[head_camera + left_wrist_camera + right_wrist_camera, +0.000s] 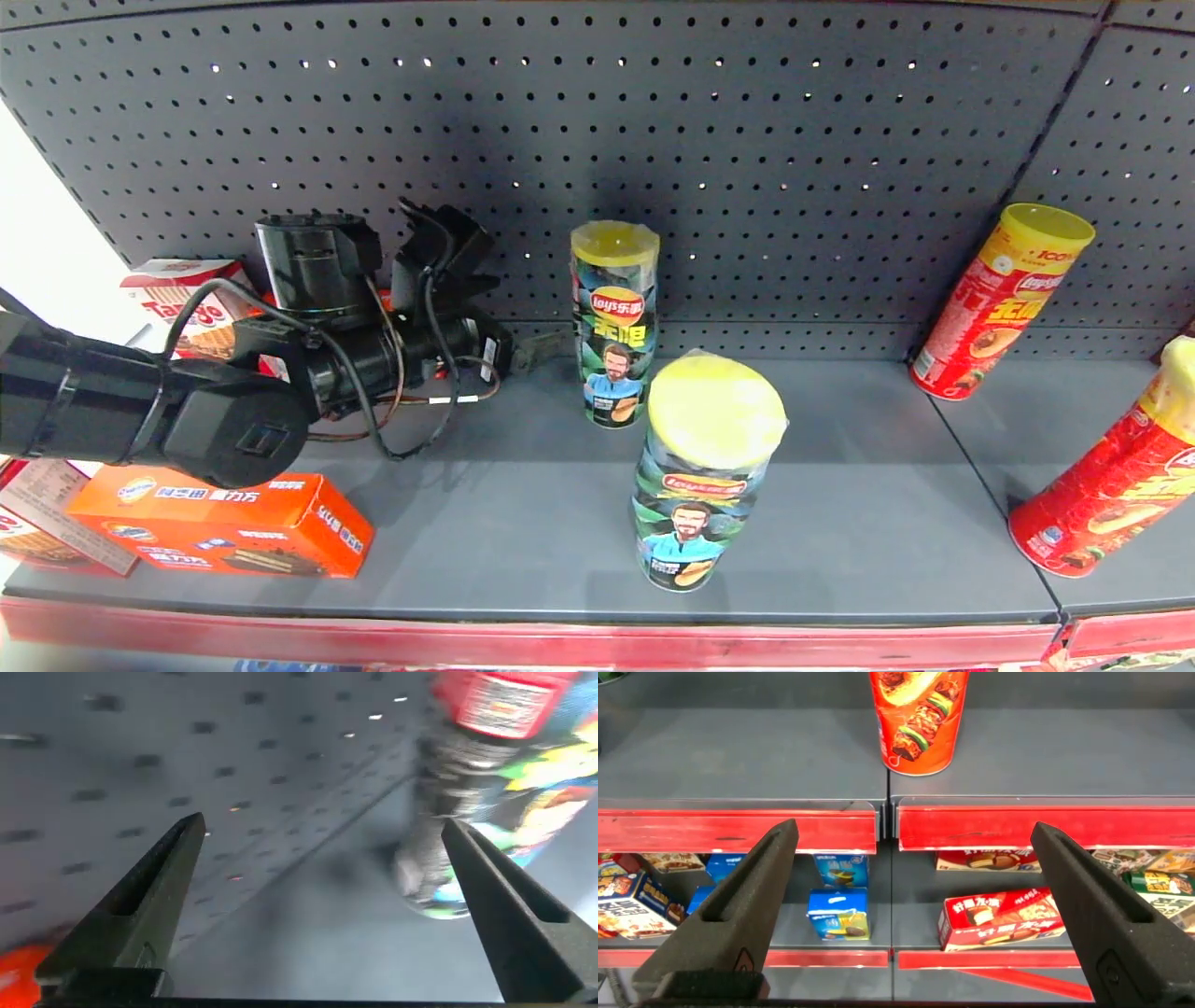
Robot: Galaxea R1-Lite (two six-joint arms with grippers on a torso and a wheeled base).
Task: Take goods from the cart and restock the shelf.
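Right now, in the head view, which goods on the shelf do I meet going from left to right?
orange box → green can at the back → green can in front → leaning red can → red can at the right edge

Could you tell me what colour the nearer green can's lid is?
The lid is yellow; the head view shows it best.
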